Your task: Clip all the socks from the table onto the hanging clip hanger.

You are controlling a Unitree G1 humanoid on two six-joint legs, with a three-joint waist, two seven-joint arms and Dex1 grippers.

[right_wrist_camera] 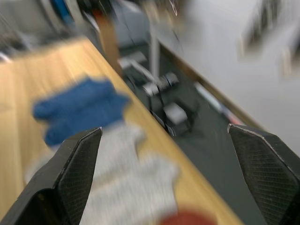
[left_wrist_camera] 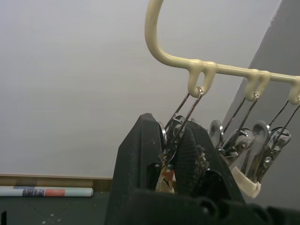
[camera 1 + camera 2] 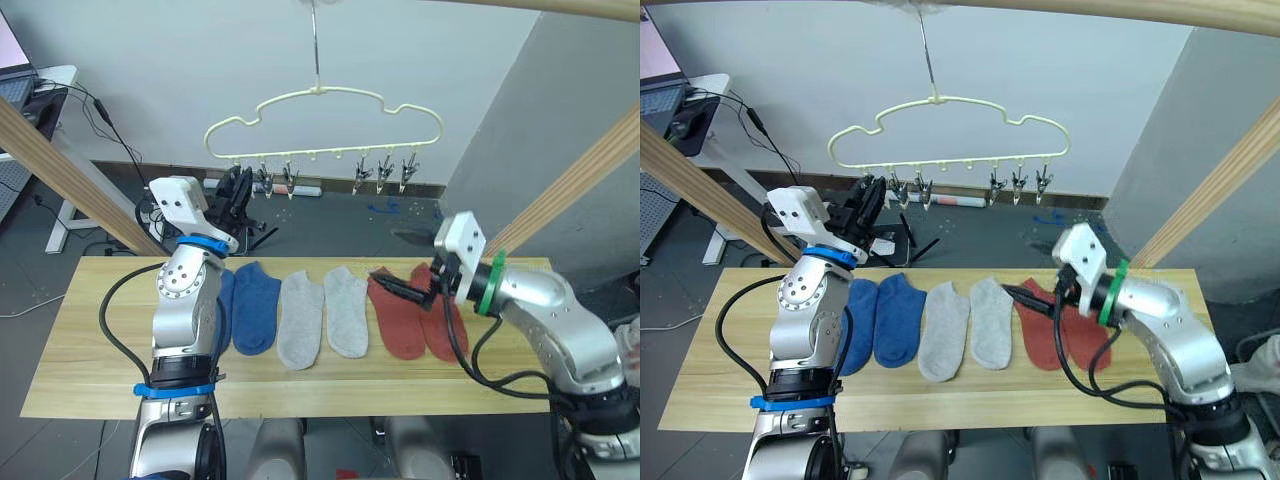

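Wood plank table [image 3: 100, 370] runs across the front, grey floor and a white wall behind it. All six socks lie flat on it in a row: two blue socks [image 3: 255, 305] toward the robot's left, two light grey socks [image 3: 322, 317] in the middle, two rust red socks [image 3: 405, 315] toward its right.

Right gripper [image 3: 398, 286] hangs well above the red pair, pointing back toward the grey ones. Its wrist view has the two black fingers [image 1: 77, 166] spread wide apart with nothing between them, just blurry grey and blue socks on the table beyond. The tips don't touch the red sock.

Left gripper [image 3: 236, 192] is raised up past the far edge of the table, at the leftmost end of the clip row. Head views only give you a dark shape there, but the left wrist view gets right in close: fingers [image 2: 138, 157] pressed together on a metal clip [image 2: 172, 131] hanging from the first loop of the cream clip hanger [image 3: 322, 92], next clips just beside it. Hanger dangles by its long hook against the wall, with no socks on it.
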